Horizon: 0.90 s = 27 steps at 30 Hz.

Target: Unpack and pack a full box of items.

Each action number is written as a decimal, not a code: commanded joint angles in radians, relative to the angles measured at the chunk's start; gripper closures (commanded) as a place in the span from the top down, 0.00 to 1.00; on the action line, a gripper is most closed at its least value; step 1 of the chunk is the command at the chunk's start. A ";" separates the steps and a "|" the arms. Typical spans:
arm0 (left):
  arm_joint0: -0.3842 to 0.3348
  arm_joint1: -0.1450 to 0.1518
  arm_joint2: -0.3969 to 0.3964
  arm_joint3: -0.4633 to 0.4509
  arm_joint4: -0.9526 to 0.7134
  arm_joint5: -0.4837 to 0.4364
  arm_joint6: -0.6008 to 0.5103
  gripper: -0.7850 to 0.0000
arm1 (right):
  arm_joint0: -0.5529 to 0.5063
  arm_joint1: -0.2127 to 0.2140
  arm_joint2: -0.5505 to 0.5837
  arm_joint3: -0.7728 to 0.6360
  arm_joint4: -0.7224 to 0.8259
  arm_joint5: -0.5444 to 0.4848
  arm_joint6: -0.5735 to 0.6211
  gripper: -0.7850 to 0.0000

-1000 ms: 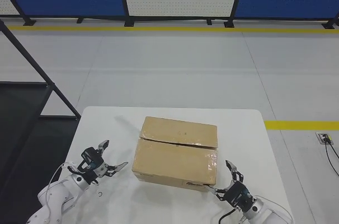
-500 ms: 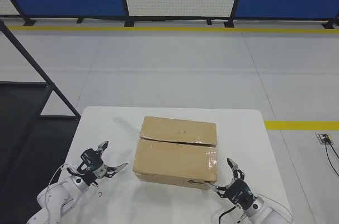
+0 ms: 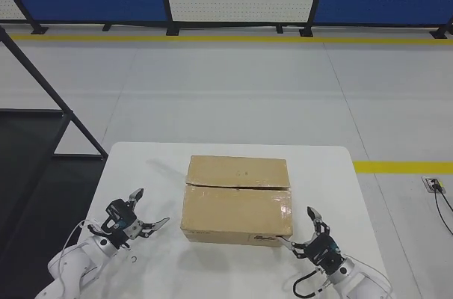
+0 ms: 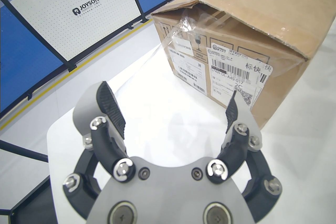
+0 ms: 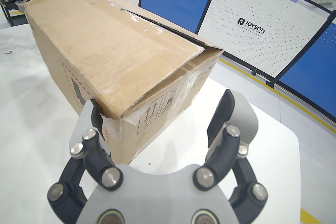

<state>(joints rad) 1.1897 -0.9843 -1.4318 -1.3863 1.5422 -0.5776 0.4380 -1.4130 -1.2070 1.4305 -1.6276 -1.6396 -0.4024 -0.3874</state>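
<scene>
At the table's [image 3: 137, 161] centre sits the closed box [image 3: 236, 200]. Left gripper [image 3: 153, 207] gapes empty near the left edge; right gripper [image 3: 297, 226], wide open, touches the box's near-right corner.

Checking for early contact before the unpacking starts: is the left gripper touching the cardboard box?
Apart. The top view shows a strip of bare table between the open left gripper and the cardboard box.

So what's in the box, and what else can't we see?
- Inside the box: closed flaps hide it in every view; the slit between them is dark.
- Right gripper: right wrist view, one finger overlaps the box corner; contact unclear.
- Tiny dark mark on the table: top view, too small to identify.
</scene>
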 commanded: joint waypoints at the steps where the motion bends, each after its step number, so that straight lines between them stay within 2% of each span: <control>1: 0.000 0.000 0.000 -0.001 0.000 0.001 -0.002 1.00 | 0.000 0.001 0.001 0.001 0.000 0.001 0.000 1.00; 8: 0.003 -0.004 0.001 -0.004 -0.028 0.036 -0.038 1.00 | -0.026 0.007 0.022 -0.012 0.008 0.010 -0.027 1.00; 12: 0.022 -0.008 -0.009 -0.043 -0.026 0.134 -0.083 1.00 | -0.077 0.016 0.071 -0.032 0.004 0.013 -0.088 1.00; 16: 0.022 -0.007 -0.010 -0.070 0.073 0.229 -0.180 1.00 | -0.140 0.023 0.122 -0.053 0.015 0.025 -0.150 1.00; 21: -0.022 -0.006 0.002 -0.049 0.199 0.288 -0.235 1.00 | -0.199 0.030 0.169 -0.077 0.020 0.028 -0.199 1.00; 27: -0.103 -0.012 0.064 -0.008 0.380 0.359 -0.297 1.00 | -0.242 0.035 0.195 -0.096 0.018 0.033 -0.226 1.00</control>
<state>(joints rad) 1.1025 -0.9948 -1.3818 -1.4041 1.8862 -0.2335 0.1496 -1.6501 -1.1730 1.6228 -1.7218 -1.6204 -0.3700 -0.6116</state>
